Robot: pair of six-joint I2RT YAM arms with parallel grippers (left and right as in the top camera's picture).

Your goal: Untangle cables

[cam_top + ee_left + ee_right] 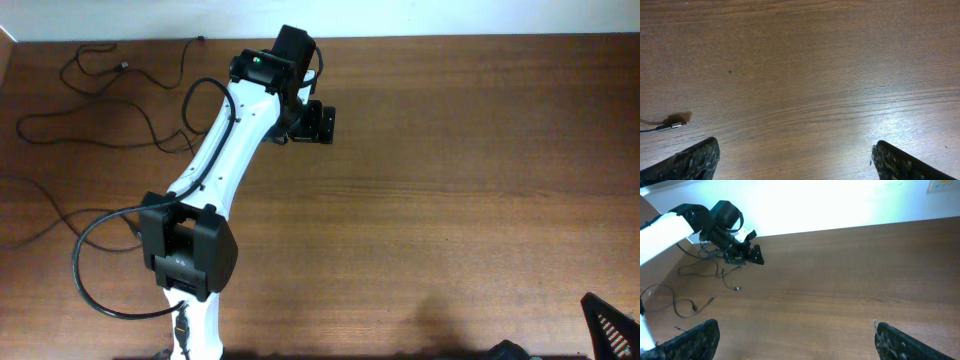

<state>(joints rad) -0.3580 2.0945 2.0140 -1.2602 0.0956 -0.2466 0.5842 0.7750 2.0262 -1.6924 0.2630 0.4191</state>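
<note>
Left of the left gripper (pixel 318 122), cables (pixel 100 95) lie loose; its fingers (pixel 690 160) spread wide, empty, holding still.

The right and centre of the desk (pixel 470 180) give open passage. The far-left corner is strewn with loose cables (pixel 95 100) (thin, looping strands), and the left arm (pixel 215 165) stretches diagonally across that side, blocking a straight approach.

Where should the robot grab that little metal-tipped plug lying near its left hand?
Probably just behind the metal tip of the plug, on its dark body, coming straight down from above. It lies flat on the table, so the left gripper, jaws open, could straddle it crosswise.
</note>
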